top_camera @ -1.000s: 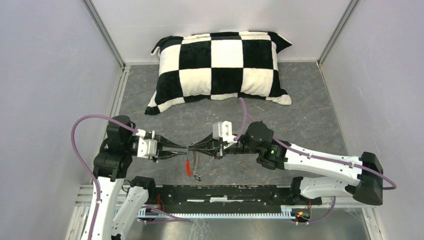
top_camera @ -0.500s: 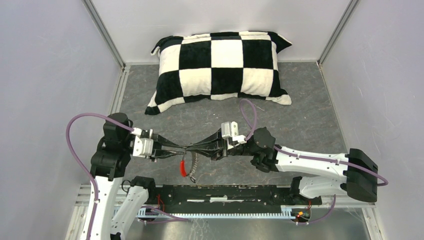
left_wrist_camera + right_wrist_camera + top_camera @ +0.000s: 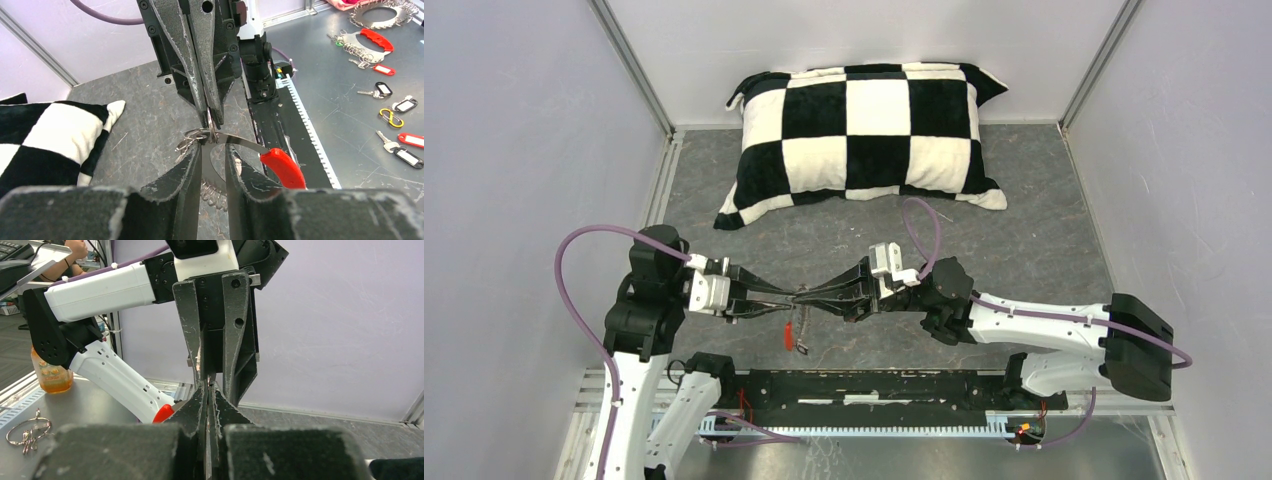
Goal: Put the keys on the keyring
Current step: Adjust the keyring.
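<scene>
With the left claw (image 3: 214, 151) slightly open at the keyring (image 3: 278, 167), which dangles above the tabletop (image 3: 1024, 240) between both arms, the right claw (image 3: 210, 119), closed on the ring, should probably hold it steady, without twisting.

Big black-and-white checkered pillow (image 3: 864, 140) sits at the far end of the grey counter (image 3: 1044, 250), right by the back wall (image 3: 864, 40). Well in front of the pillow, a black rail (image 3: 874, 385) runs along the near edge. Past that rail, way off from the pillow, some spare key tags (image 3: 405, 105) lie scattered on a metal bench (image 3: 340, 75).
</scene>
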`<state>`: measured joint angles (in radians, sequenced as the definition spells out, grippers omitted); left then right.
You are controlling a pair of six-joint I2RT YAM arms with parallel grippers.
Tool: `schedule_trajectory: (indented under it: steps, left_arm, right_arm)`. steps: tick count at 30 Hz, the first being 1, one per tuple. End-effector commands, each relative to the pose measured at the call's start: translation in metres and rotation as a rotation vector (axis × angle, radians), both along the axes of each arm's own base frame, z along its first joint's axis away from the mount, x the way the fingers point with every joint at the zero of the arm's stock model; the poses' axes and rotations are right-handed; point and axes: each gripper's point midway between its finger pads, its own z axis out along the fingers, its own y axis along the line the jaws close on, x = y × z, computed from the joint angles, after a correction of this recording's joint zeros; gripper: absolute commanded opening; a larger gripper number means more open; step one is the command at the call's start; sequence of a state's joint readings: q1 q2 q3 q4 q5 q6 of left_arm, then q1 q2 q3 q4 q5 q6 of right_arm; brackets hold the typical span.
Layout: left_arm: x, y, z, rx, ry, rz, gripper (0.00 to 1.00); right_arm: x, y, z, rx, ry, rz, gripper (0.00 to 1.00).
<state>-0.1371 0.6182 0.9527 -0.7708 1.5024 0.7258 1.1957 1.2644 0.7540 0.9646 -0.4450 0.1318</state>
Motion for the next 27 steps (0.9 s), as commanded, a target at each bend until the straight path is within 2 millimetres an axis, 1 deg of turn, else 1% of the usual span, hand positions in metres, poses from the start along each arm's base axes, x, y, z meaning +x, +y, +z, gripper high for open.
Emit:
schedule_trajectory:
  steps: [1,5,10,15,16,20,24,25,27]
  left_arm:
    - [-0.005,0.0,0.012,-0.008,0.007,-0.017,0.31]
    - [-0.002,0.0,0.013,-0.004,0.004,-0.005,0.31]
    - [0.003,0.0,0.013,0.006,-0.014,0.023,0.37]
    - [0.01,0.0,0.014,0.009,0.0,0.047,0.38]
    - [0.01,0.0,0.014,0.009,-0.001,0.047,0.36]
    - [0.012,0.0,0.015,0.009,-0.003,0.055,0.2]
    - [0.013,0.0,0.014,0.01,-0.004,0.059,0.09]
    - [0.013,0.0,0.014,0.011,-0.006,0.061,0.04]
    - [0.014,0.001,0.013,0.013,-0.015,0.071,0.02]
  right_arm:
    - [-0.003,-0.003,0.012,0.063,-0.02,0.018,0.0]
    - [-0.002,-0.001,0.01,0.054,-0.029,0.014,0.0]
    - [-0.001,0.001,0.005,0.038,-0.029,0.008,0.0]
    - [0.001,0.003,0.004,0.03,-0.038,-0.003,0.01]
    - [0.001,0.003,0.004,0.029,-0.039,-0.005,0.0]
    - [0.004,0.004,0.0,0.016,-0.039,-0.024,0.0]
    - [0.007,0.007,-0.002,0.001,-0.049,-0.048,0.0]
    - [0.006,0.008,-0.003,-0.006,-0.05,-0.047,0.0]
    - [0.007,0.01,-0.006,-0.024,-0.053,-0.052,0.0]
